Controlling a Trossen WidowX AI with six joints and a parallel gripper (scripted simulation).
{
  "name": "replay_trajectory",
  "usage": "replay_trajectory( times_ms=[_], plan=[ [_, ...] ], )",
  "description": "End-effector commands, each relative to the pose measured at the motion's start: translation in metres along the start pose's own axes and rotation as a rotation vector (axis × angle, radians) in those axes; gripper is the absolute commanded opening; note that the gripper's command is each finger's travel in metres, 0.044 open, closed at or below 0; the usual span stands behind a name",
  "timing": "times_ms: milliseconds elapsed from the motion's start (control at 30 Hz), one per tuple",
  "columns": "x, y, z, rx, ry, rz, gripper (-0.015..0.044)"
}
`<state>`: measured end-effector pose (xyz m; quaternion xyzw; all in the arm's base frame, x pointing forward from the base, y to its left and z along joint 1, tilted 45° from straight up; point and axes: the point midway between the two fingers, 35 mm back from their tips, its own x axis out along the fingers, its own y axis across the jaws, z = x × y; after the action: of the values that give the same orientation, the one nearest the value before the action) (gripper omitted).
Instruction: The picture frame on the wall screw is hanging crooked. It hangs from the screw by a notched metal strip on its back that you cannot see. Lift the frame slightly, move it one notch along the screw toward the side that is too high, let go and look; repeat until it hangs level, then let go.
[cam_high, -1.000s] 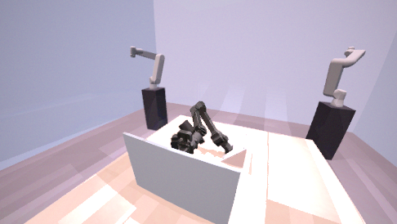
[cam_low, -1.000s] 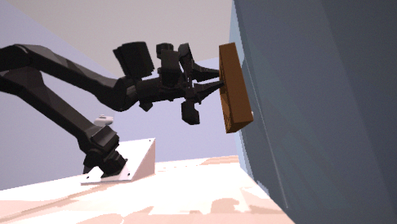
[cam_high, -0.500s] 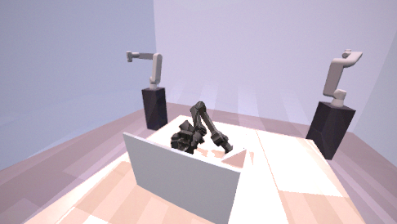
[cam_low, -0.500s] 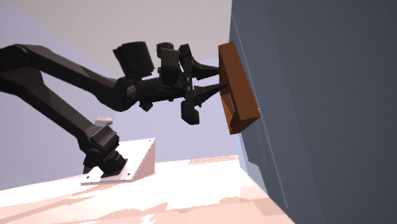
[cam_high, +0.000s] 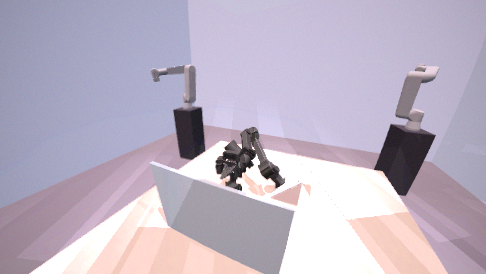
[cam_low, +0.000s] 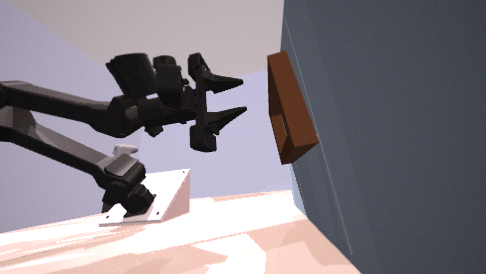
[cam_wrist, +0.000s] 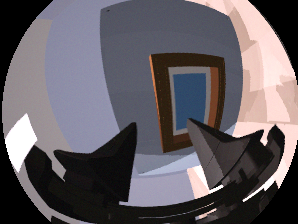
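Observation:
The brown wooden picture frame (cam_low: 298, 102) (cam_wrist: 161, 102) hangs on the grey wall panel (cam_low: 400, 130) (cam_wrist: 125, 65), with a blue picture (cam_wrist: 190, 100) inside a pale border. The wrist view is turned on its side, so the frame's upper bar shows at the left. That bar does not look quite parallel to the panel's top edge, but lens distortion keeps me from telling how level it is. My gripper (cam_low: 244, 95) (cam_wrist: 162, 122) is open and empty, one finger above the other. Its fingertips stand a short gap in front of the frame, not touching it. The screw and notched strip are hidden.
The arm's base stands on a white wedge (cam_low: 175, 195) on the table behind the panel in the top view, where the panel (cam_high: 230, 220) hides the frame. Two pale arms stand on black pedestals (cam_high: 189, 132) (cam_high: 404, 157) beyond the table.

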<state>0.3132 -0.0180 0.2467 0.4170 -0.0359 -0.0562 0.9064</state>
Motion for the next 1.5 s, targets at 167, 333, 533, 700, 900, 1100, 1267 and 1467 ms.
replay_trajectory(
  times_ms=[167, 333, 533, 700, 900, 1100, 1267, 1467],
  plan=[
    [-0.043, -0.011, -0.006, 0.073, 0.004, -0.006, 0.0260],
    [-0.041, 0.018, -0.008, 0.066, 0.003, -0.003, 0.0260],
    [-0.051, 0.049, -0.013, 0.074, 0.006, -0.009, 0.0260],
    [-0.051, 0.049, -0.013, 0.074, 0.006, -0.009, 0.0260],
    [-0.051, 0.049, -0.013, 0.074, 0.006, -0.009, 0.0260],
    [-0.051, 0.049, -0.013, 0.074, 0.006, -0.009, 0.0260],
    [-0.051, 0.049, -0.013, 0.074, 0.006, -0.009, 0.0260],
    [-0.051, 0.049, -0.013, 0.074, 0.006, -0.009, 0.0260]
  ],
)
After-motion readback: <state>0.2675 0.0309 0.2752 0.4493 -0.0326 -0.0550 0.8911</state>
